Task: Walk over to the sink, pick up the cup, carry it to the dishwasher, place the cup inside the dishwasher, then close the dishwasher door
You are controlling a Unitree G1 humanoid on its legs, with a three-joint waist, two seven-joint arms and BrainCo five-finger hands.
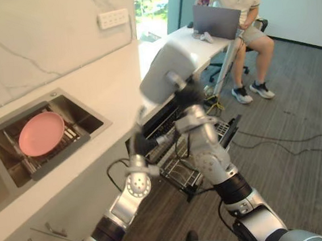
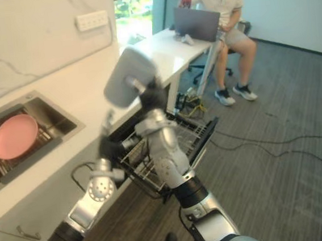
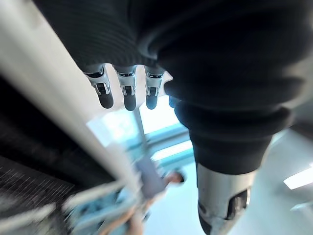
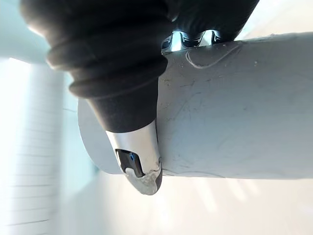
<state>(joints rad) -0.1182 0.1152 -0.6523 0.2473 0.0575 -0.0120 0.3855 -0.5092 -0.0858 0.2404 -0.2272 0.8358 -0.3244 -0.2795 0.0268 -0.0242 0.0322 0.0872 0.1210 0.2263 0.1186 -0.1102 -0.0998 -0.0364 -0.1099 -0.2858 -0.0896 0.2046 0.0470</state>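
1. At the near left corner of the dishwasher rack [image 1: 180, 173], the left hand [image 3: 128, 90] hangs with relaxed fingers and holds nothing; it should probably keep off the wires.
2. Above the rack, the right hand [image 4: 134, 142] grips the cup [image 1: 166, 70], thumb and fingers wrapped round its wall. The cup sits tilted, beyond the palm.
3. Placing it well likely means lowering slowly and seating it between the rack's wires before letting go.
4. At the rack's outer end, the dishwasher door [image 1: 233, 126] stands open, not yet closed.

The right hand [image 4: 128, 128] grips a pale grey, scuffed cup [image 4: 234, 112], thumb pressed flat against its side, fingers [image 4: 193, 40] curled round the opposite side.
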